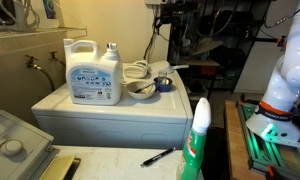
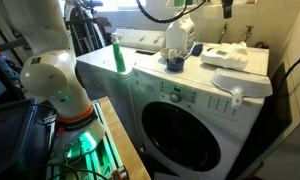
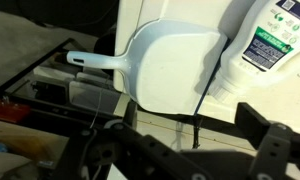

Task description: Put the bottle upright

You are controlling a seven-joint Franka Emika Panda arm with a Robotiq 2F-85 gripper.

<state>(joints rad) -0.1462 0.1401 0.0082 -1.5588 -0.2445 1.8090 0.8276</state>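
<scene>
Wrist view — hand [image 3: 193, 150] spread apart, empty; where the bottle lies, I cannot tell.

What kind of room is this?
Likely a laundry room: a white front-loading washing machine with a round door and a large white handled detergent jug with a blue label.

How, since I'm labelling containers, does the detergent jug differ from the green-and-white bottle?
The detergent jug is broad and boxy; the green-and-white bottle is tall and slim. The detergent jug is white with a blue label; the green-and-white bottle has a green body and a white top. Both stand upright.
</scene>
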